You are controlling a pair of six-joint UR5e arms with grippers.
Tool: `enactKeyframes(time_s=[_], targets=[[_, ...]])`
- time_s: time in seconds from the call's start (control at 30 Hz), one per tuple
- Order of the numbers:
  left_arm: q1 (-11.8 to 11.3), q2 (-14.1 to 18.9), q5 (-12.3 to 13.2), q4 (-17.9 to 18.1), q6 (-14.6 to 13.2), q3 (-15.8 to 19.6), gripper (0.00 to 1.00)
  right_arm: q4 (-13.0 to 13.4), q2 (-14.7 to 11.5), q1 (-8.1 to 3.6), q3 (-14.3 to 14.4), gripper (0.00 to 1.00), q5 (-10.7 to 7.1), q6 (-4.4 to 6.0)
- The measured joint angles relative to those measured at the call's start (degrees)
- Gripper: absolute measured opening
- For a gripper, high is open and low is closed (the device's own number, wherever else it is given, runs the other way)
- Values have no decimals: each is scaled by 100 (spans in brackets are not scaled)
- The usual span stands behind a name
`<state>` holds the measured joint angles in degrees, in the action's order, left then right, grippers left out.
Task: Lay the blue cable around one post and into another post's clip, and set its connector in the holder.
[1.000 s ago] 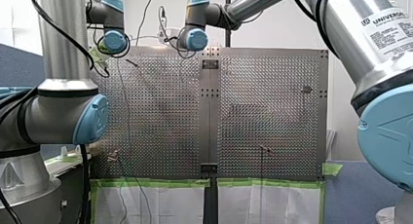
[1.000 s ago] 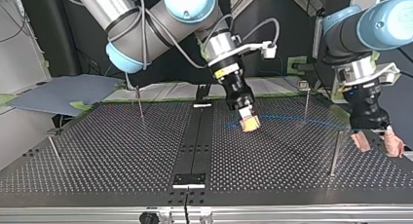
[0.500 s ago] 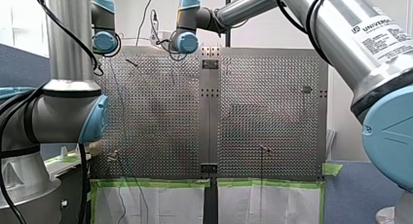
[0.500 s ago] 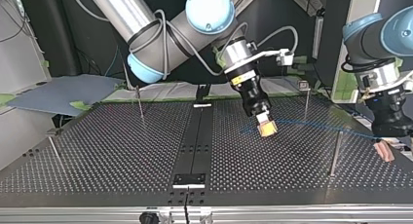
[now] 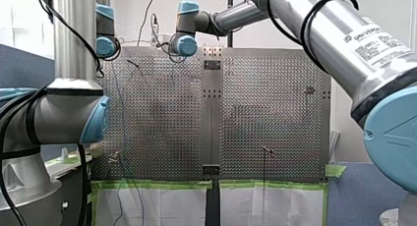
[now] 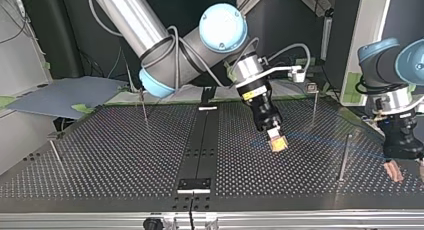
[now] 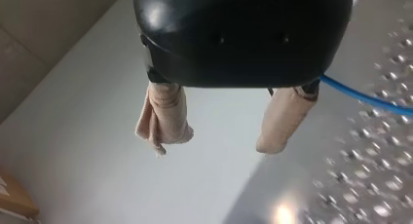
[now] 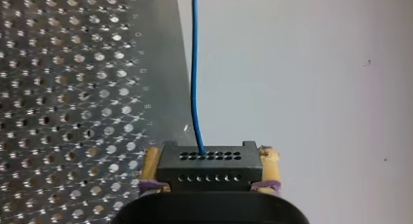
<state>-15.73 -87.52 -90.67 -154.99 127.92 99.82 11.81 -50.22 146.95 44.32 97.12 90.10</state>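
My right hand (image 6: 278,141) is clamped on the black connector (image 8: 209,160). The blue cable (image 8: 195,63) runs straight out of it and low over the worktop (image 6: 100,155) toward my left hand (image 7: 217,142), whose beige-padded fingers (image 7: 165,119) stand apart, the cable passing one finger's outer side ungripped. I judge this the routing step, as the cable seems not yet round any post or in a clip; next I should lead it, low and taut, round the post (image 6: 344,157) nearest my left hand before the connector goes to its holder.
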Motion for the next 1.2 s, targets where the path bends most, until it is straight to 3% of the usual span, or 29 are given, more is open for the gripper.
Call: enactKeyframes(time_s=[0.37, 0.73, 1.03, 1.2], targets=[[-69, -509, 1, 92, -24, -164, 100, -256, 230, -102, -607, 1, -3, 1], [-134, -865, 64, 151, -155, -168, 100, -379, 299, -183, -663, 1, 60, 22], [-73, -1137, 105, 139, -295, -135, 100, -764, 312, -262, -644, 1, 419, -9], [-54, -1154, 108, 136, -247, -99, 100, -1062, 315, -341, -471, 1, 601, -76]])
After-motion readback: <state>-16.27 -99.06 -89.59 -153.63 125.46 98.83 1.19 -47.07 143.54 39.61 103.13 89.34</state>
